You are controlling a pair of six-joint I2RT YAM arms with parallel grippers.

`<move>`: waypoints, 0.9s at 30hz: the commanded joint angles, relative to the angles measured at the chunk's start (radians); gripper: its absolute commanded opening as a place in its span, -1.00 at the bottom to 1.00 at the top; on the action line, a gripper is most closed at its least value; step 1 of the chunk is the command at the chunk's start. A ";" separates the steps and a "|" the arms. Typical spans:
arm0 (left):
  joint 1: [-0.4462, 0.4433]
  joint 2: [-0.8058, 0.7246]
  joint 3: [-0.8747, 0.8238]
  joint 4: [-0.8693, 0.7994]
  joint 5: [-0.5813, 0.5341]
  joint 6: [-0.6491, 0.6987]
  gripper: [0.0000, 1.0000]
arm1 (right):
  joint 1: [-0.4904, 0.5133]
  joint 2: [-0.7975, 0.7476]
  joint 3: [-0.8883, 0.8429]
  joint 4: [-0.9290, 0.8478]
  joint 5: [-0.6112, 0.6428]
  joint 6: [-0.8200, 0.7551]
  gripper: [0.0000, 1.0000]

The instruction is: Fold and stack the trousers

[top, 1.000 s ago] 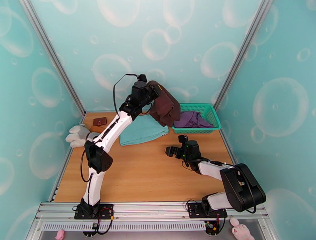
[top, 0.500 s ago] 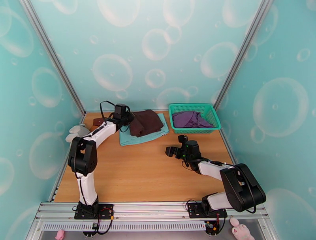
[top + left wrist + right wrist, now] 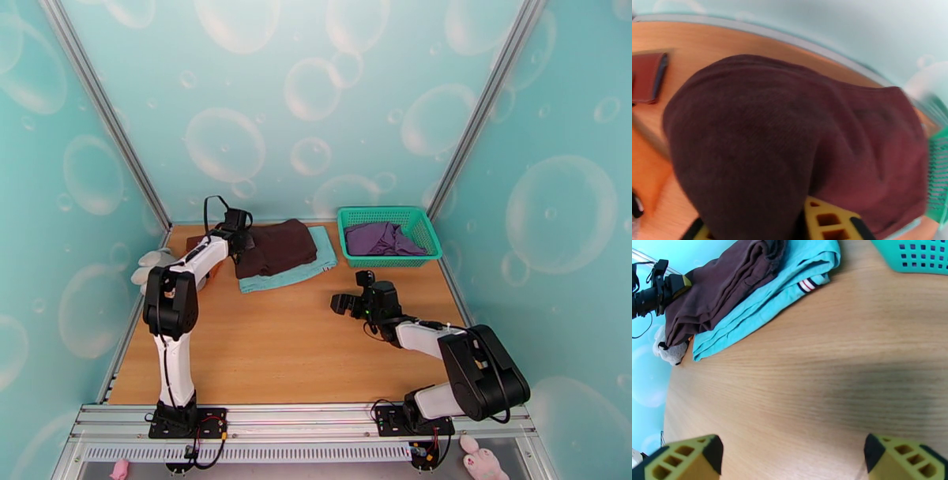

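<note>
The folded trousers (image 3: 275,247) lie on a teal cloth (image 3: 318,254) at the far side of the tabletop (image 3: 284,347). The left end effector (image 3: 243,238) sits at their left edge with cloth over its fingers, so whether it grips cannot be told. The right end effector (image 3: 341,302) hangs wide open above bare wood, holding nothing.

Table (image 3: 292,347): light brown wood, flat.
Back middle: a folded teal cloth (image 3: 325,253) lies flat, with the dark brown trousers (image 3: 276,246) on top.
Back right: a green plastic basket (image 3: 395,260), near the cloth.
Back left: a small dark red wallet-like thing (image 3: 647,77).
Left edge: a white soft toy (image 3: 152,264).
</note>
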 commanded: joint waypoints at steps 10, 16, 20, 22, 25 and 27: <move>-0.059 -0.297 -0.339 0.357 -0.140 0.184 0.64 | 0.008 0.016 0.030 0.020 -0.020 -0.023 0.98; -0.197 -0.546 -0.695 0.492 0.068 0.117 0.99 | 0.010 -0.094 -0.007 0.012 0.075 -0.053 0.99; -0.203 -0.830 -0.999 0.589 -0.173 0.104 0.98 | -0.065 -0.260 -0.092 0.053 0.209 -0.016 0.99; -0.191 -0.972 -1.144 0.651 -0.320 0.124 0.98 | -0.102 -0.388 -0.147 0.053 0.314 -0.007 0.99; -0.142 -1.161 -1.363 0.793 -0.448 0.161 0.99 | -0.136 -0.620 -0.232 0.022 0.517 -0.014 0.99; -0.080 -1.277 -1.433 0.797 -0.433 0.145 0.98 | -0.145 -0.782 -0.295 0.019 0.641 -0.048 0.99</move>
